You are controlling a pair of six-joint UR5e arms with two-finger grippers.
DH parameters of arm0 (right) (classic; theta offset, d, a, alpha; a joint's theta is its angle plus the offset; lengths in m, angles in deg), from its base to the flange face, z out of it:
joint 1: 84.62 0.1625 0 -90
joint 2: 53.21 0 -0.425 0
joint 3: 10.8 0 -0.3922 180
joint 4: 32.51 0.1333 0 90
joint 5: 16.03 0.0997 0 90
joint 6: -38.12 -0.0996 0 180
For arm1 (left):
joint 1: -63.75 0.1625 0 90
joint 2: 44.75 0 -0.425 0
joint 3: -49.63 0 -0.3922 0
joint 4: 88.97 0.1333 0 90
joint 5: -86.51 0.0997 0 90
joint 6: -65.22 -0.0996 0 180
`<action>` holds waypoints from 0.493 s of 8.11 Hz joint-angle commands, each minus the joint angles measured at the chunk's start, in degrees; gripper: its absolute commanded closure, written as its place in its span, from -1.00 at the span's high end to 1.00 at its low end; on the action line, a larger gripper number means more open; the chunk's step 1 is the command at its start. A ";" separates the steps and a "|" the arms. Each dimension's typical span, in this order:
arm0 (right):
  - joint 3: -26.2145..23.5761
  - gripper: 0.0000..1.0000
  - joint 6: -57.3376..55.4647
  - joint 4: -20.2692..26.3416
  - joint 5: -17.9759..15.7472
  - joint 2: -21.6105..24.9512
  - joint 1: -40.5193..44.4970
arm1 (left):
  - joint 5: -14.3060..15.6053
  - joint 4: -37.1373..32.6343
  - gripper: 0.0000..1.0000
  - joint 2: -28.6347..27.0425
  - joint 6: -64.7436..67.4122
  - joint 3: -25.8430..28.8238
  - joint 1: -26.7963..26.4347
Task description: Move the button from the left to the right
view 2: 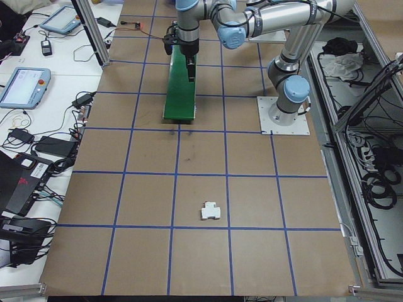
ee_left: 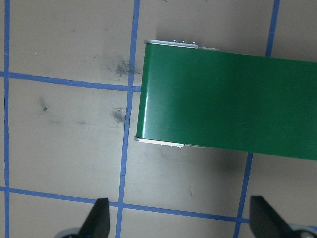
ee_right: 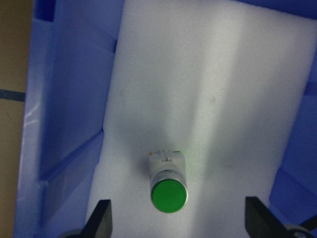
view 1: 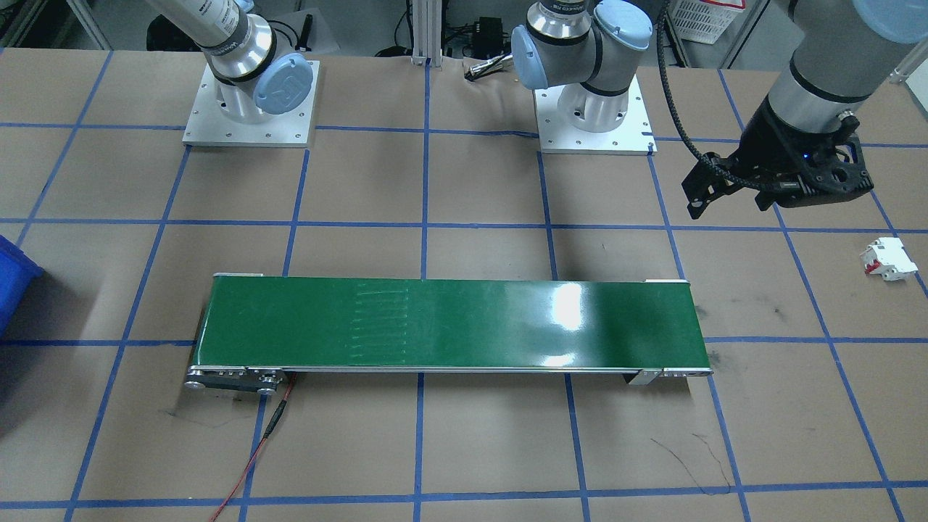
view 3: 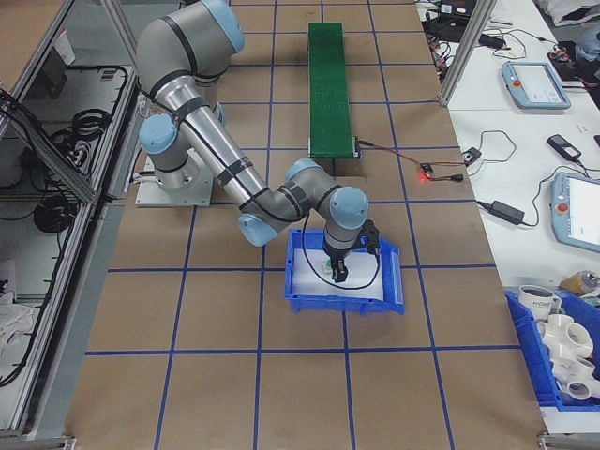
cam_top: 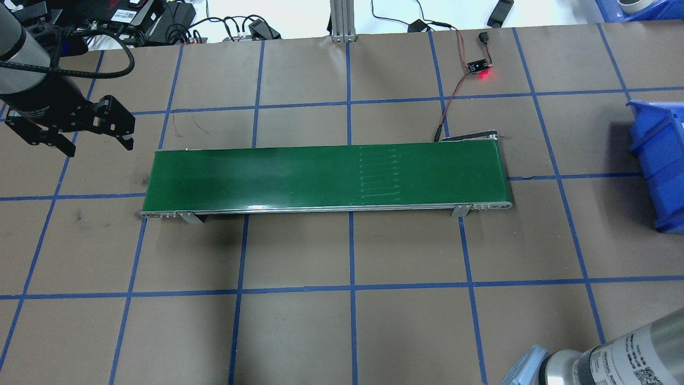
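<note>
Button: round green cap, grey-white body, on white foam; right hand spread.

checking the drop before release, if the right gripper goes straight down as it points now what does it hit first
Most likely the button, lying between the open fingers of the right gripper on the white foam lining the blue bin. Height above it is unclear.

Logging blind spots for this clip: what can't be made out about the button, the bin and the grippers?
- The button: only the right wrist view shows it clearly; its underside is hidden against the foam.
- The blue bin: cut off by the overhead view's right edge.
- The right gripper: only fingertips show.
- The left gripper: likewise cropped.
</note>
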 commanded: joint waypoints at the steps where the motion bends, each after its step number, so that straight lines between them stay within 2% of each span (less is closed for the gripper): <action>1: 0.03 1.00 -5.09 4.47 -0.01 8.56 0.70 | 0.00 0.00 1.00 0.03 0.00 0.00 0.00; 2: 0.11 1.00 -8.78 10.50 -0.27 12.25 2.27 | 0.00 0.00 1.00 0.04 0.00 -0.09 0.00; 4: 0.46 1.00 -18.33 16.86 -0.19 19.38 10.15 | 0.00 0.00 1.00 0.04 0.00 -0.09 0.00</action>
